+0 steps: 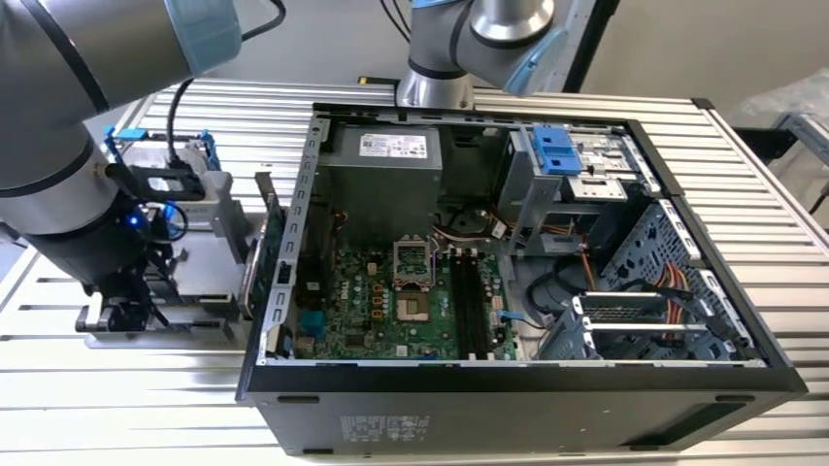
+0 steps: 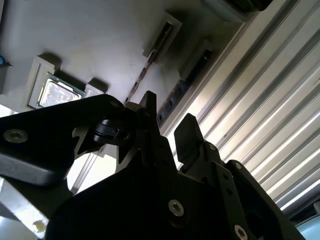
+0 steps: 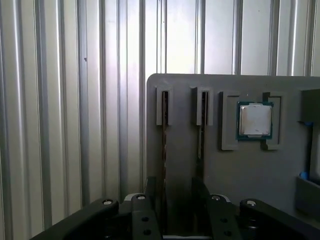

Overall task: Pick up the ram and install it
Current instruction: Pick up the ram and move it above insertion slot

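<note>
Two thin dark ram sticks stand on edge in parallel slots of a grey fixture plate (image 3: 185, 100): one ram (image 3: 164, 135) and a second ram (image 3: 201, 132). In the second wrist view one ram (image 2: 145, 75) shows as a thin edge and the other ram (image 2: 172, 100) shows its chips. My gripper (image 3: 176, 197) is open just above the sticks' near ends, holding nothing. Its fingers (image 2: 187, 132) straddle the stick nearer the plate's edge. In the exterior view the gripper (image 1: 123, 311) hangs low over the plate, left of the computer case.
A square silver processor chip (image 3: 255, 120) lies in a pocket beside the slots. The hard drive with a blue frame (image 1: 155, 160) stands at the plate's far end. The open computer case (image 1: 518, 252) with its motherboard (image 1: 388, 291) sits on the ribbed metal table (image 3: 60, 125).
</note>
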`<state>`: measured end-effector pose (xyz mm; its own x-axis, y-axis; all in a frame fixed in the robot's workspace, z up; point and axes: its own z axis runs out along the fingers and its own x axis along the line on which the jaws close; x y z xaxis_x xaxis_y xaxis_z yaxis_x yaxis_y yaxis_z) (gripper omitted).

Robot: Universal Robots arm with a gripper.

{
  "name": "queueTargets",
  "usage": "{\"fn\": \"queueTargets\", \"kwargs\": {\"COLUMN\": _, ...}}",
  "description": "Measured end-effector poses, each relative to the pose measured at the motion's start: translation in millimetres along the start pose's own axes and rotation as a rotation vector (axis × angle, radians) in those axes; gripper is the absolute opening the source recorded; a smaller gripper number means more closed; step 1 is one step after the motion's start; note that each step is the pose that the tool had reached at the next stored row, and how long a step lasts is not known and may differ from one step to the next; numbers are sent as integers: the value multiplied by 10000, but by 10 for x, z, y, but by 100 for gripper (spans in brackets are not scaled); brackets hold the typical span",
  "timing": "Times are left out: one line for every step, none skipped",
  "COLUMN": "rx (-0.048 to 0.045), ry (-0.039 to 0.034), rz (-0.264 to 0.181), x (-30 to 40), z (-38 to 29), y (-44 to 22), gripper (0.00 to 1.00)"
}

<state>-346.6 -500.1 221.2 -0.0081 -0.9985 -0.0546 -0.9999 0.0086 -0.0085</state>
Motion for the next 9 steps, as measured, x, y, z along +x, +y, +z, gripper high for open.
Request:
{"fn": "queueTargets", "kwargs": {"rx": -1, "ry": 1, "rz": 0, "x": 1, "z": 11, "y": 5, "gripper": 100}}
{"fn": "queueTargets", "kwargs": {"rx": 1, "ry": 1, "rz": 0, "x": 1, "z": 22, "y": 12, "gripper": 100}}
{"fn": "queueTargets", "kwargs": {"rx": 4, "ry": 0, "rz": 0, "x": 2, "z": 33, "y": 18, "gripper": 100}}
{"fn": "queueTargets", "kwargs": {"rx": 7, "ry": -1, "rz": -1, "x": 2, "z": 44, "y": 25, "gripper": 100}}
{"fn": "queueTargets", "kwargs": {"rx": 8, "ry": -1, "rz": -1, "x": 3, "z": 54, "y": 32, "gripper": 100}}
{"fn": "queueTargets", "kwargs": {"rx": 10, "ry": -2, "rz": -1, "x": 3, "z": 66, "y": 38, "gripper": 100}}
{"fn": "queueTargets", "kwargs": {"rx": 9, "ry": -1, "rz": -3, "x": 5, "z": 77, "y": 43, "gripper": 100}}
{"fn": "queueTargets", "kwargs": {"rx": 9, "ry": 0, "rz": -6, "x": 5, "z": 87, "y": 46, "gripper": 100}}
{"fn": "queueTargets", "kwargs": {"rx": 9, "ry": 0, "rz": -11, "x": 6, "z": 98, "y": 49, "gripper": 100}}
